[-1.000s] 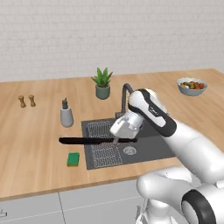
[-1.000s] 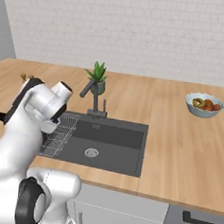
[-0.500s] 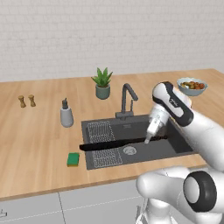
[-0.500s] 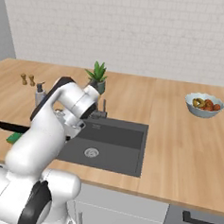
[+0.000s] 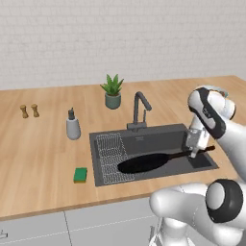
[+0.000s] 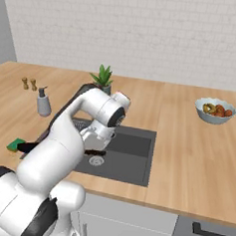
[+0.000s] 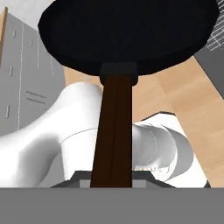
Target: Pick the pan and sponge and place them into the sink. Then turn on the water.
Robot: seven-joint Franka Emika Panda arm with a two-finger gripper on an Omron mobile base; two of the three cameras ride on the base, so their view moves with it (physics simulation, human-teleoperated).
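Pan (image 5: 146,162) hangs level over the sink (image 5: 144,139), its long handle running right to the gripper (image 5: 194,153), which is clamped partway along the handle, so lowering it sets the round body left of the hand inside the basin.

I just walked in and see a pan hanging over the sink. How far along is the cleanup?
Nothing is finished yet. In hand: the fingers are shut on the handle of the pan, holding it over the sink, not yet set down. Left: release the pan, fetch the sponge, which lies on the counter left of the basin, then turn on the water; nothing runs from the faucet.
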